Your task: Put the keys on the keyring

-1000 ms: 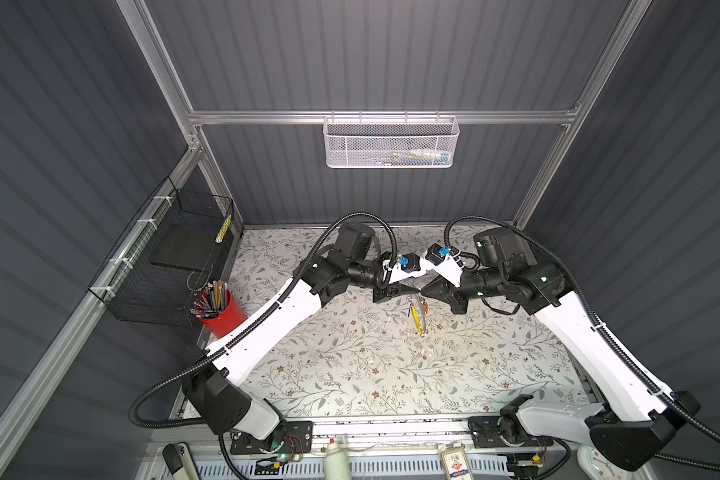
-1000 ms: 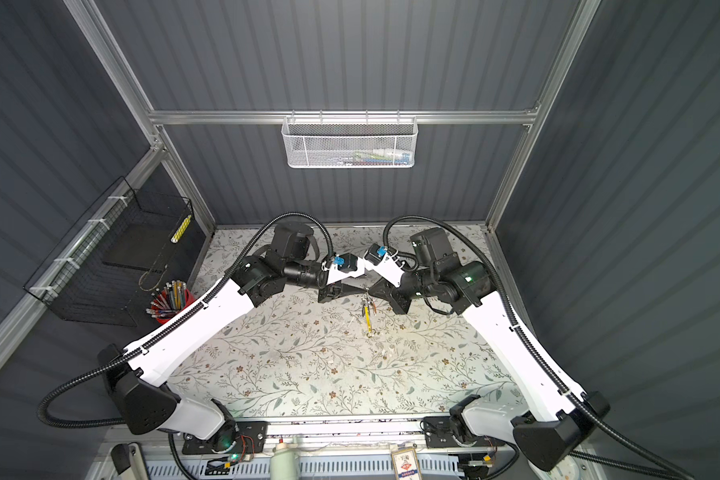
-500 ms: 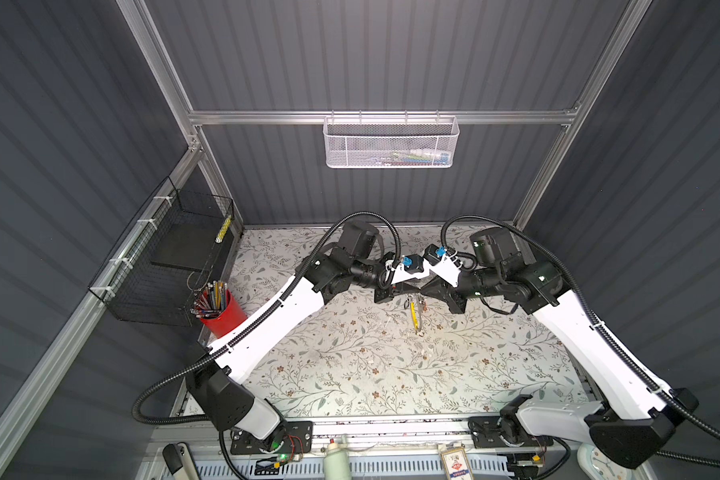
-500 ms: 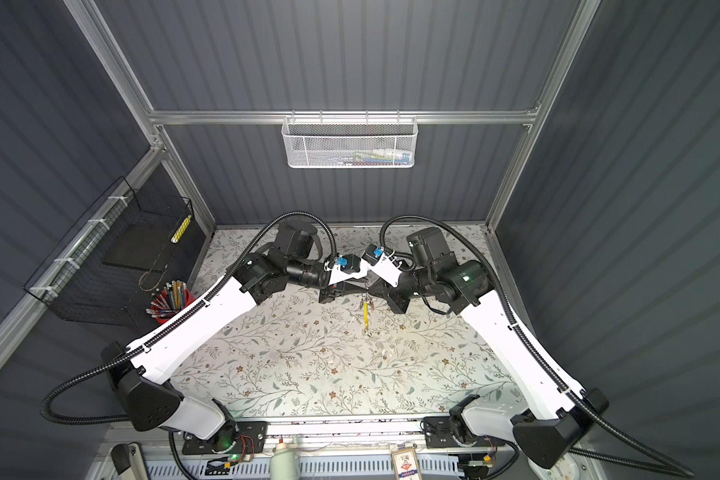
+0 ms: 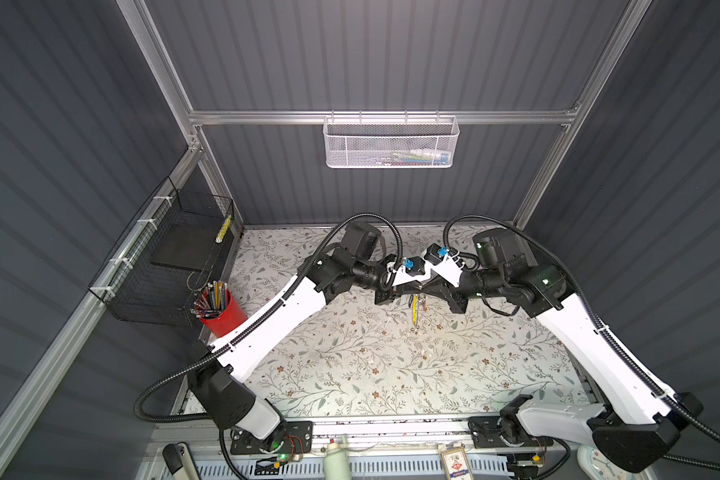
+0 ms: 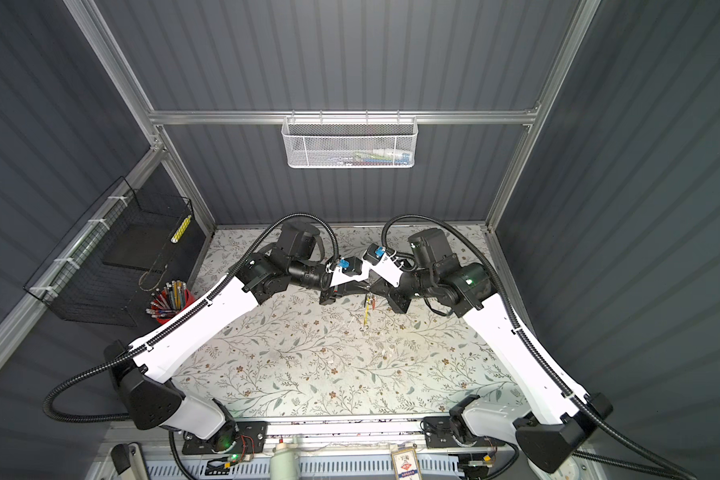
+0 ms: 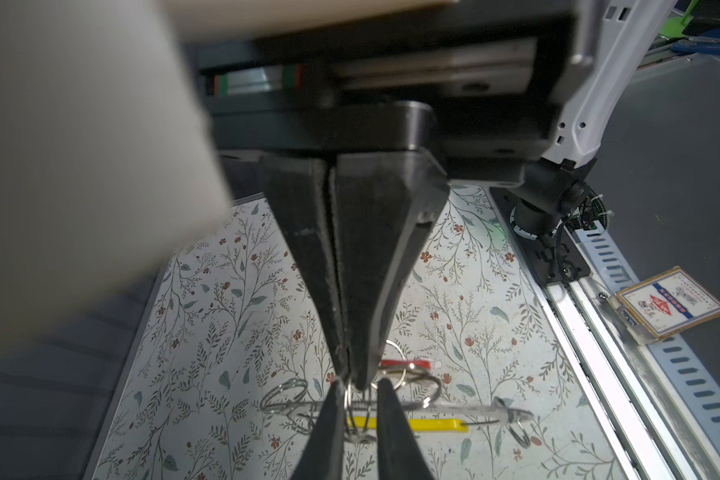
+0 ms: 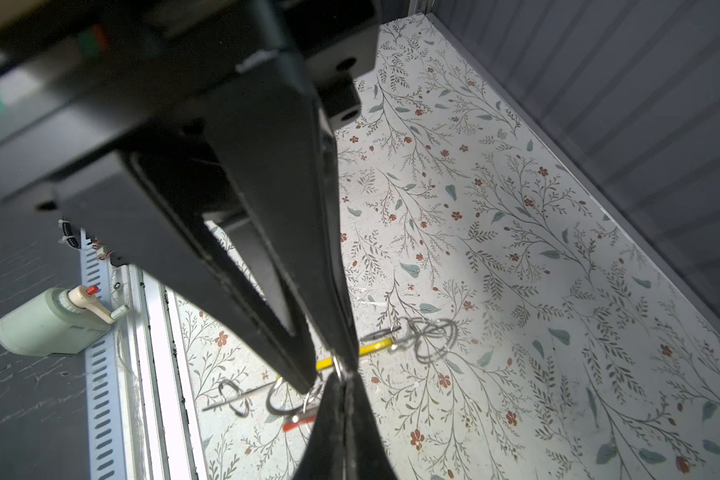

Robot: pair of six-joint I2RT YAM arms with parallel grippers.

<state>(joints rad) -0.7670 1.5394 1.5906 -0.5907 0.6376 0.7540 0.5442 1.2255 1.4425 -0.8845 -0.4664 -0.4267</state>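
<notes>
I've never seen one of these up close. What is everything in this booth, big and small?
table cover: 1, pale floral, booth floor
mesh basket: 1, white, back rail
wire basket: 1, black, left wall
cup: 1, red, holding pens, below the wire basket
keyring: 1, grey wire with yellow segment, hanging under the end effectors
key tag: 1, red, close beside the keyring
bottle: 1, pale green, front rail
card: 1, printed, front rail
left arm, right arm: 2, white and black, either side
left end effector, right end effector: 2, black, tip to tip above the table cover
</notes>
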